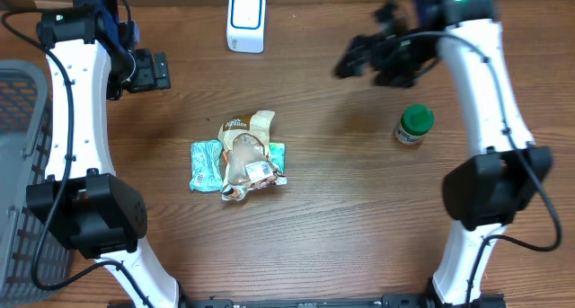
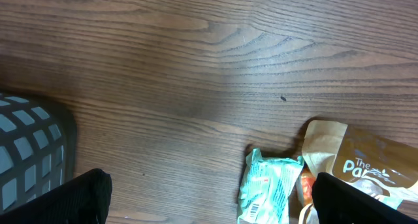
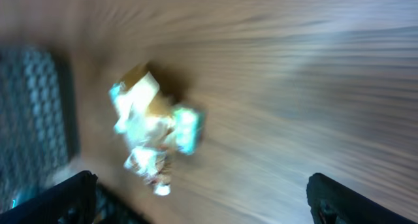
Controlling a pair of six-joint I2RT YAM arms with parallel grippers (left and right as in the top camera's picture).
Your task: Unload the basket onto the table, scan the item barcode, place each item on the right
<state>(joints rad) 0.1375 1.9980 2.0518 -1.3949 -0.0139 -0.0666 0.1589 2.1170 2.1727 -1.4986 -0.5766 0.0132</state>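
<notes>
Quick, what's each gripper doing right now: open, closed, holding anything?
Left gripper: open, holding nothing.
Right gripper: open, holding nothing.

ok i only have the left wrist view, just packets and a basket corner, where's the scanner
observer: The white scanner stands at the far edge of the table, straight beyond the packets.
operator: anything else to scan out there
observer: Yes, a green-capped bottle sits alone on the right side, well apart from the packets.
operator: is the other side holding anything
observer: No. The right gripper is open and empty, up in the air between the scanner and the bottle.
</notes>
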